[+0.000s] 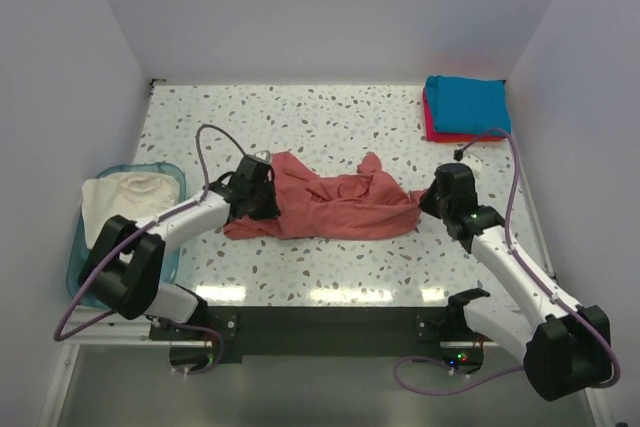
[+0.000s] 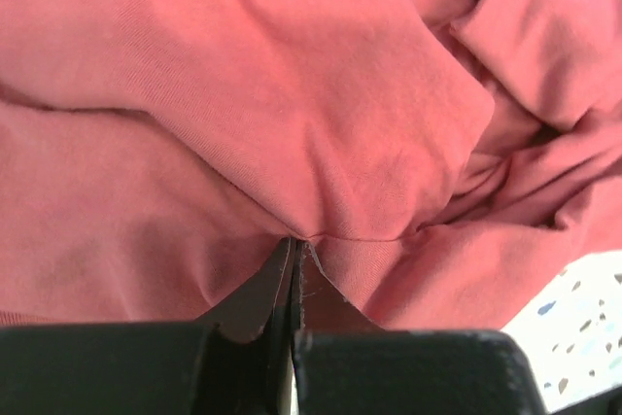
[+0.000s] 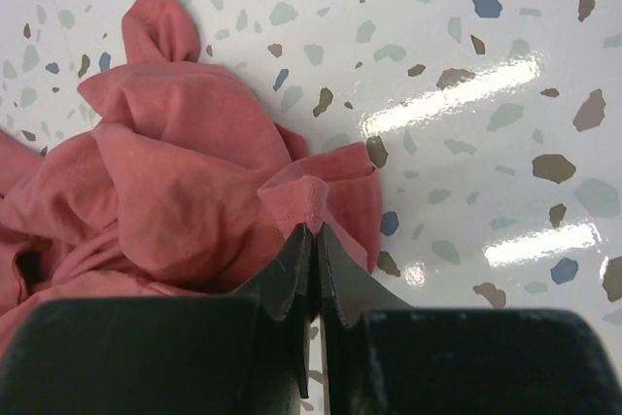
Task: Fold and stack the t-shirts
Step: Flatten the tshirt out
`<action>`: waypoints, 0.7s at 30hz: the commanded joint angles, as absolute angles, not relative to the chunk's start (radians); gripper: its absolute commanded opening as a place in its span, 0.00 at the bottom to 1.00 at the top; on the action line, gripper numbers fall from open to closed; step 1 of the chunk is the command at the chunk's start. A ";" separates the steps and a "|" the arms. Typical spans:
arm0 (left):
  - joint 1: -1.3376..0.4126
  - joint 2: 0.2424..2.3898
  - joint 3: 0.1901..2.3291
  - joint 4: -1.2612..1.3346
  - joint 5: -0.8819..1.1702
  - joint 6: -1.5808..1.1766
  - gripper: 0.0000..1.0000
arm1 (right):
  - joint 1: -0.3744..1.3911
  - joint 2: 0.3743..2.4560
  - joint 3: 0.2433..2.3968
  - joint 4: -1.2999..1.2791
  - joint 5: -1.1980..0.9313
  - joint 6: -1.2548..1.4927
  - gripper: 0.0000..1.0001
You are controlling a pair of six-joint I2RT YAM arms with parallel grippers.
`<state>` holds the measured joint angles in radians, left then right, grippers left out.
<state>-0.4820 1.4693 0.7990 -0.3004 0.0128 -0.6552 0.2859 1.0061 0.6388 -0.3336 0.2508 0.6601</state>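
Four t-shirts on show: dusty brick-red t-shirt mid-table, crumpled into a long wrinkled band from nine to three o'clock, bunched peak at twelve. Pinched at its nine o'clock end by the closed left gripper, at its three o'clock hem by the closed right gripper. Teal-blue t-shirt folded atop pinkish-red t-shirt at one o'clock; cream-white t-shirt in the bin at nine.

probably four t-shirts, one plastic bin and two arms.
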 commanded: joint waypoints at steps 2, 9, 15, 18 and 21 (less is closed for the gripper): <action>-0.518 1.370 0.706 -0.265 0.003 -0.699 0.00 | 0.281 0.950 0.620 -0.373 0.311 0.640 0.02; -0.525 1.213 0.607 -0.244 -0.106 -0.712 0.00 | 0.256 0.890 0.629 -0.433 0.353 0.623 0.01; -0.485 1.196 0.728 -0.367 -0.247 -0.753 0.31 | 0.247 0.831 0.664 -0.477 0.348 0.618 0.00; -0.413 1.229 0.781 -0.390 -0.244 -0.758 0.53 | 0.249 0.819 0.683 -0.492 0.338 0.607 0.00; -0.379 1.301 0.836 -0.411 -0.280 -0.759 0.54 | 0.247 0.818 0.686 -0.492 0.325 0.604 0.00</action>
